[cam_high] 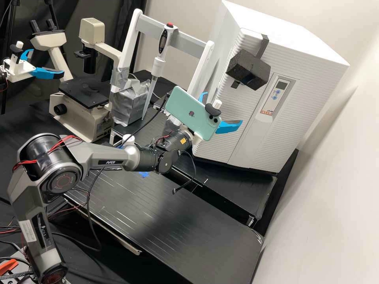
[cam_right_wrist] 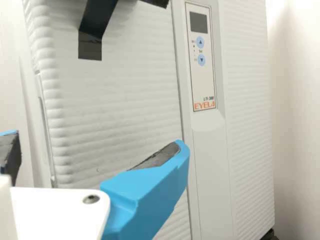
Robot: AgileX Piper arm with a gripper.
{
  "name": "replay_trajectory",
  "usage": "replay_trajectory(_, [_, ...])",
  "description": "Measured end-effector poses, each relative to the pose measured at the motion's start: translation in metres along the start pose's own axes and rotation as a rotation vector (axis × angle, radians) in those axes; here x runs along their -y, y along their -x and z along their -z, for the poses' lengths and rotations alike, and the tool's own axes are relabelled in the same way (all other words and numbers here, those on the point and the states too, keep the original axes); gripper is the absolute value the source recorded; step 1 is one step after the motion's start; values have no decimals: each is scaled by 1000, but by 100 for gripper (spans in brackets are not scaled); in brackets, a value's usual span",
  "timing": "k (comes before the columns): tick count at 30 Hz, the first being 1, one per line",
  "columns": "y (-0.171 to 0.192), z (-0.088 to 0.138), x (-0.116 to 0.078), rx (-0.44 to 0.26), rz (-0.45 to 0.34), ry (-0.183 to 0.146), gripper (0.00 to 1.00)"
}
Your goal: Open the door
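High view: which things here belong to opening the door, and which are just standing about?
For the job:
white cabinet's door
dark block taped on it, probably a handle
claw, open, near the door

Just there:
microscope
pipette
tape-wrapped box

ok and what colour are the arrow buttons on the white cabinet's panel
The arrow buttons are light blue, seen best in the wrist view.
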Motion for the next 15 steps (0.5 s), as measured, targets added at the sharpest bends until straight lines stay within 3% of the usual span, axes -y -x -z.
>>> replay_trajectory(15, [-2, -7, 1, 19, 1, -5, 0])
